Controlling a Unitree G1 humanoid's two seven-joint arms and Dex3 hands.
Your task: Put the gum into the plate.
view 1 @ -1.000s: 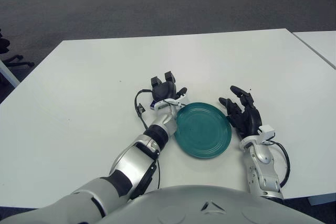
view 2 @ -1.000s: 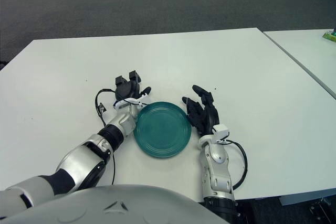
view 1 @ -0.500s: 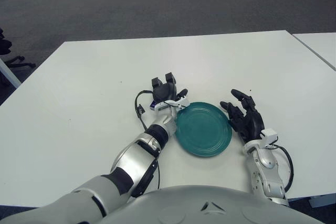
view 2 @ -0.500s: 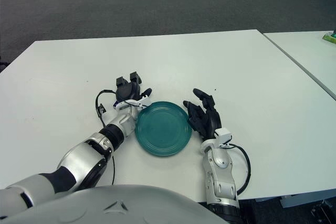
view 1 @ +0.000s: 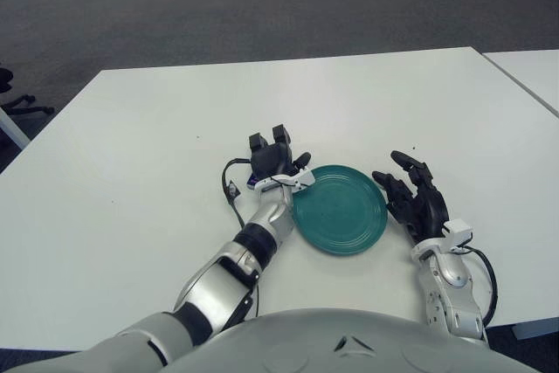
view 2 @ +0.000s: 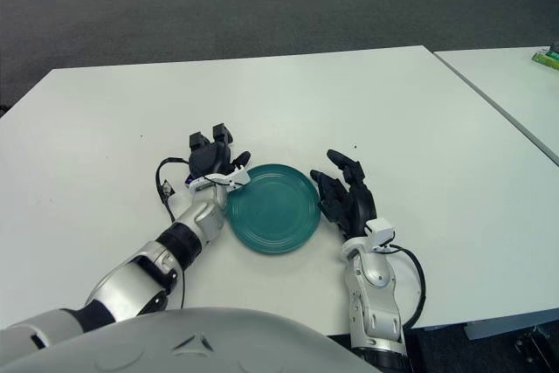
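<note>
Plate (view 1: 341, 220) sits teal and bare in the middle of the white surface (view 1: 131, 146), nothing in it yet. Left hand (view 1: 272, 162) is right at the plate's left rim, fingers curled down over a small bluish-white thing that peeks out underneath at its left edge, probably the gum (view 1: 253, 181), but I honestly can't tell if the fingers are actually gripping it or just covering it. So the gum is just off the plate's left edge, on the surface, under that hand. Right hand (view 1: 417, 198) shows just right of the plate, dark fingers spread out and holding nothing, close to the rim without clearly touching it.

Compared to a second ago, not much has happened: the left hand has stayed hunched over the same spot by the rim, and the right hand has drifted slightly outward and lower in view. Plate has shifted slightly up in view relative to the hands.
</note>
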